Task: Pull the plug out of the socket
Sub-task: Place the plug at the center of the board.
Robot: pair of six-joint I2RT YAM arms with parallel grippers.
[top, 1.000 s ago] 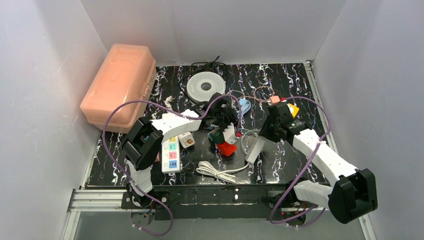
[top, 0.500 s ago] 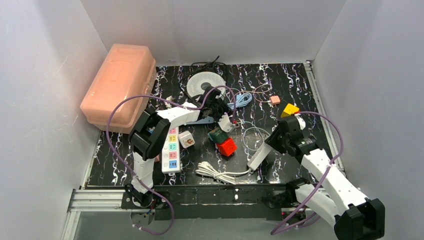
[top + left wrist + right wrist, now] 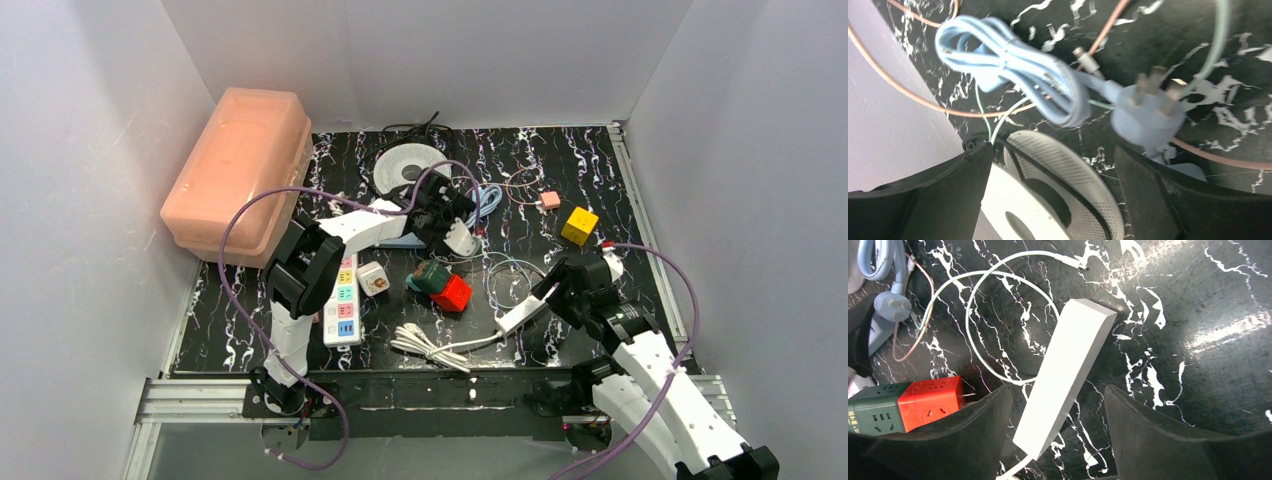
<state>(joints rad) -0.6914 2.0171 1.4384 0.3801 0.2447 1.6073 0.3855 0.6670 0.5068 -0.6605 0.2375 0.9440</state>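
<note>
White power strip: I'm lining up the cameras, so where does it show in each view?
Top external: the white power strip lies right of centre, near the front edge.
Right wrist: mid-picture, slanting from upper right to bottom.
Left wrist: not in it.
Shared landmark: the coiled blue cable, visible in all three views.

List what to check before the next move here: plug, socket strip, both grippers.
1. Blue plug out of any socket, prongs bare: ok.
2. Left gripper open, empty: ok.
3. Right gripper open, astride the white power strip, not pinching it: ok.
4. Blue plug clear of loose wires: not ok, an orange wire crosses at it.
5. Outlets of the white power strip empty: cannot tell, none visible.
</note>
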